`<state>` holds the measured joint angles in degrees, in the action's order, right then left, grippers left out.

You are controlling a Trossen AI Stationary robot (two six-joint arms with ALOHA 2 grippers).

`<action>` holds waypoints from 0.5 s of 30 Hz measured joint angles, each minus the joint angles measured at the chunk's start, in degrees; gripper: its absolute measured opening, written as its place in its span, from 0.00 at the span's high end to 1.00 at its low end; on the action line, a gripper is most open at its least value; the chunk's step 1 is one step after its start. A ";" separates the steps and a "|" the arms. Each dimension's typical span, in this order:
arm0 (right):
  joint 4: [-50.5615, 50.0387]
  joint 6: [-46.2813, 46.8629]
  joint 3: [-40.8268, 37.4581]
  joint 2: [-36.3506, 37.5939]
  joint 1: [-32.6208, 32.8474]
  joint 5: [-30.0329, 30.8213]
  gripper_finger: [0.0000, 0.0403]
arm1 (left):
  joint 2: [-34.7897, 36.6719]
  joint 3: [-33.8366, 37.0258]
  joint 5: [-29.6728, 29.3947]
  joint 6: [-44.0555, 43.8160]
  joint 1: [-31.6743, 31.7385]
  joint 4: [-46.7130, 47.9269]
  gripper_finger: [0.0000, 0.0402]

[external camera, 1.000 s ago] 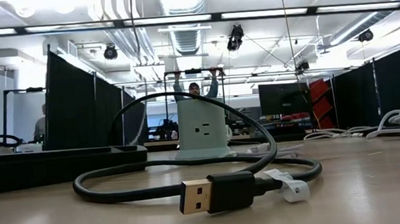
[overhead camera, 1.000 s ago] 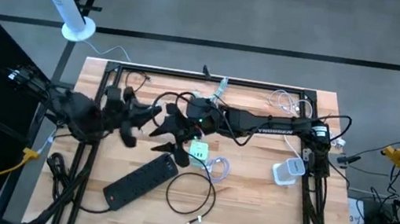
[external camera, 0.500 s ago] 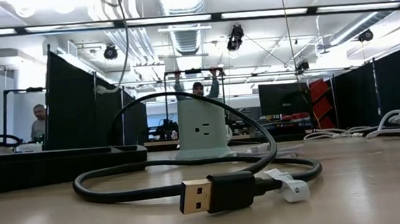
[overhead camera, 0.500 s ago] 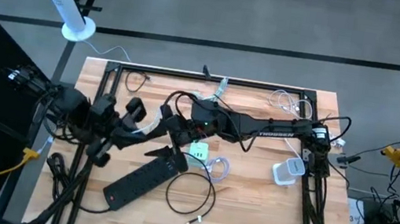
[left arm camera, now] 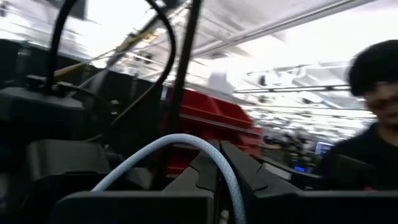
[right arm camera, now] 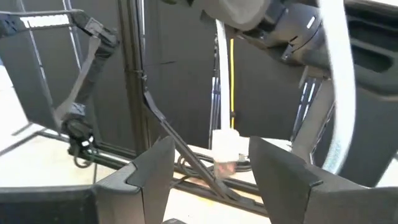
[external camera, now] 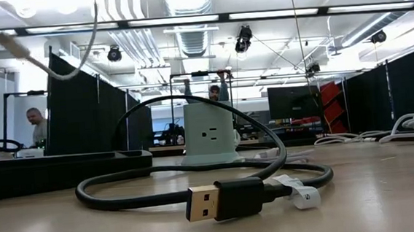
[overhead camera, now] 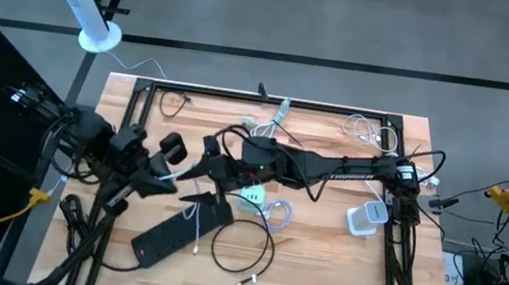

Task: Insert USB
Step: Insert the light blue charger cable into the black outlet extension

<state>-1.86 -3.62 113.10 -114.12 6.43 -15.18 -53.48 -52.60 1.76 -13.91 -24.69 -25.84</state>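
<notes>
A pale cable hangs from my left gripper [overhead camera: 166,180] above the black power strip [overhead camera: 178,232]. Its loose end [overhead camera: 192,222] dangles over the strip. In the low view the cable's plug [external camera: 10,43] floats high in the air. My left gripper [left arm camera: 217,177] is shut on the cable [left arm camera: 186,140]. My right gripper [overhead camera: 196,178] is open and faces the left one. In its wrist view a white plug [right arm camera: 226,145] hangs between and beyond its fingers [right arm camera: 152,171], apart from them. A black USB cable [overhead camera: 244,249] lies coiled on the table, with its plug [external camera: 220,200] flat on the wood. My left gripper pinches the pale cable [left arm camera: 225,171] between its two fingers, somewhere along its length. The cable arches up out of the fingers and over to one side. It is lifted clear of the table, and its end hangs slack below.
A pale green outlet tower [overhead camera: 252,195] stands right of the power strip, in the low view [external camera: 208,134] behind the black coil. A white charger [overhead camera: 364,220] sits near the right edge. Loose white cables [overhead camera: 372,133] lie at the far right. People stand in the room beyond.
My left gripper has swung toward the table's near edge and carried the pale cable with it. The cable's end now dangles over the power strip, and its plug has come into the low view. My right gripper has edged toward the left.
</notes>
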 joint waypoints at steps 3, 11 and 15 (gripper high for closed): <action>0.68 0.59 0.00 0.00 0.42 1.98 0.53 | 0.21 0.00 -3.39 0.03 0.07 -0.08 1.00; -0.71 -3.97 -0.02 0.02 3.06 21.82 0.53 | -0.06 0.00 -14.62 0.99 0.15 0.73 1.00; -0.84 -3.67 -0.02 0.02 3.49 23.64 0.53 | -0.03 0.00 -20.82 1.05 0.20 1.93 1.00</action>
<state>-2.70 -7.29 113.08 -114.10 9.91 8.46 -53.52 -52.60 -19.05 -12.86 -24.48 -23.91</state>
